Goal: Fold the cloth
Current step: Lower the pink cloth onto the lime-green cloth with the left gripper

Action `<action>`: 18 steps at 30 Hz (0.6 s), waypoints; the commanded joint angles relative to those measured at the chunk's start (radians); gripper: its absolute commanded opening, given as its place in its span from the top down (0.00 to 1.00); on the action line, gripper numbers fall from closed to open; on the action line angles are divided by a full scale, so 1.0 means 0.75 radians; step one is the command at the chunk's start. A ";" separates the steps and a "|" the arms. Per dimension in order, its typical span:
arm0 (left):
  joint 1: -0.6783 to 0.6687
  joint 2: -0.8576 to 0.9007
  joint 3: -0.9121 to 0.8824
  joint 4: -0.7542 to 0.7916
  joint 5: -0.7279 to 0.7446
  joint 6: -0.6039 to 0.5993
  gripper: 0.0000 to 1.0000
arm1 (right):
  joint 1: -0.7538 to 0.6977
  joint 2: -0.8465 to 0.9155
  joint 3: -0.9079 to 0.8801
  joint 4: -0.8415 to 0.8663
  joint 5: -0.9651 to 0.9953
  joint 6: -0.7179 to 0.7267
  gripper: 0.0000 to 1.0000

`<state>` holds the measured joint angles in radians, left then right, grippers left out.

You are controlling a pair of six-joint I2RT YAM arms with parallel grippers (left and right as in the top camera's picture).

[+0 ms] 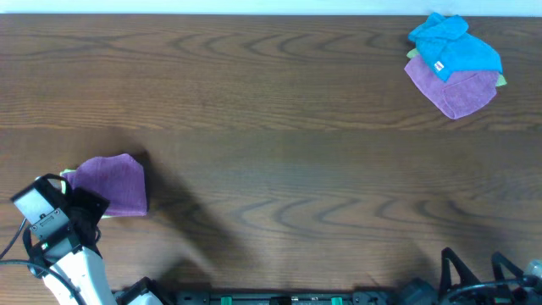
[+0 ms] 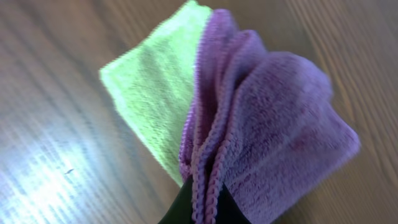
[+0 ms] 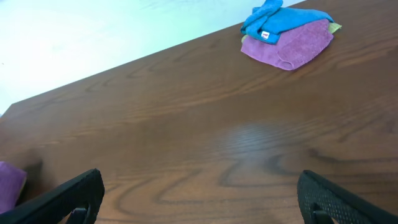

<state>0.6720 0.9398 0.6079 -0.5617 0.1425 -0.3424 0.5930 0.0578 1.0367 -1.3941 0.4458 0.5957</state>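
A folded purple cloth (image 1: 116,184) lies at the near left of the table, on top of a light green cloth (image 2: 155,93) whose edge peeks out at its left. My left gripper (image 1: 80,206) is shut on the purple cloth's folded edges (image 2: 208,186), with the cloth (image 2: 273,137) bunched and lifted beyond the fingers. My right gripper (image 3: 199,199) is open and empty, high over bare table at the near right; in the overhead view only its tips (image 1: 483,271) show at the bottom edge.
A pile of cloths sits at the far right: a blue cloth (image 1: 453,47) on a purple one (image 1: 457,89), with a green edge beneath. It also shows in the right wrist view (image 3: 286,34). The table's far edge meets a white wall.
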 commanded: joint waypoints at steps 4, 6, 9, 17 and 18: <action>0.014 -0.012 -0.014 -0.019 -0.181 -0.113 0.94 | -0.009 -0.001 -0.003 -0.001 0.015 0.013 0.01; 0.014 -0.012 -0.014 -0.017 -0.184 -0.114 0.94 | -0.009 -0.001 -0.003 -0.001 0.015 0.013 0.01; 0.014 -0.012 -0.015 -0.018 -0.205 -0.133 0.94 | -0.009 -0.001 -0.003 -0.001 0.015 0.013 0.01; 0.014 -0.012 -0.017 -0.019 -0.237 -0.160 0.80 | -0.009 -0.001 -0.003 -0.001 0.015 0.013 0.01; 0.014 -0.012 -0.017 -0.019 -0.237 -0.161 0.80 | -0.009 -0.001 -0.003 -0.001 0.015 0.013 0.01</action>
<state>0.6743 0.9394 0.6079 -0.5743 -0.0078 -0.4515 0.5930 0.0578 1.0367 -1.3945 0.4458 0.5953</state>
